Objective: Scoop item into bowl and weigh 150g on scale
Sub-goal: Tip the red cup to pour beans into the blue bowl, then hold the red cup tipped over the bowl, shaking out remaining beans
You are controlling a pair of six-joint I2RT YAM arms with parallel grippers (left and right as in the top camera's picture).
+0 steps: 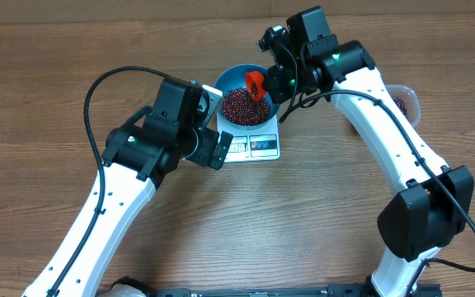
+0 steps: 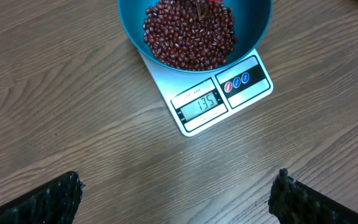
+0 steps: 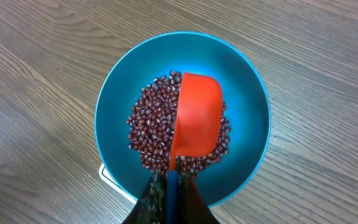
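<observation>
Overhead shows the bowl sitting on the scale near the middle of the desk, with a heap of beans in it. The right tool is clamped on the handle of an orange scoop, which hangs over the beans inside the bowl. The right tool's camera sees the scoop's smooth back, while overhead looks into its hollow, which seems to hold a few beans. The left tool stands wide open and holds nothing, hovering over bare desk just in front of the scale. Its camera looks at the display, which reads 135, so the load seems somewhat short of the target. A clear tub lies at the far right, mostly hidden behind the right arm, with a few beans showing in it. The beans look small, hard, light and loose. They would likely roll and spill rather than stay put, so they cannot be pinched and are best carried in the scoop, held level by its handle and shaken out a few at a time. The scoop seems stiff and light. The bowl's smooth sides probably offer a slippery hold, and any push on it would upset the reading.
</observation>
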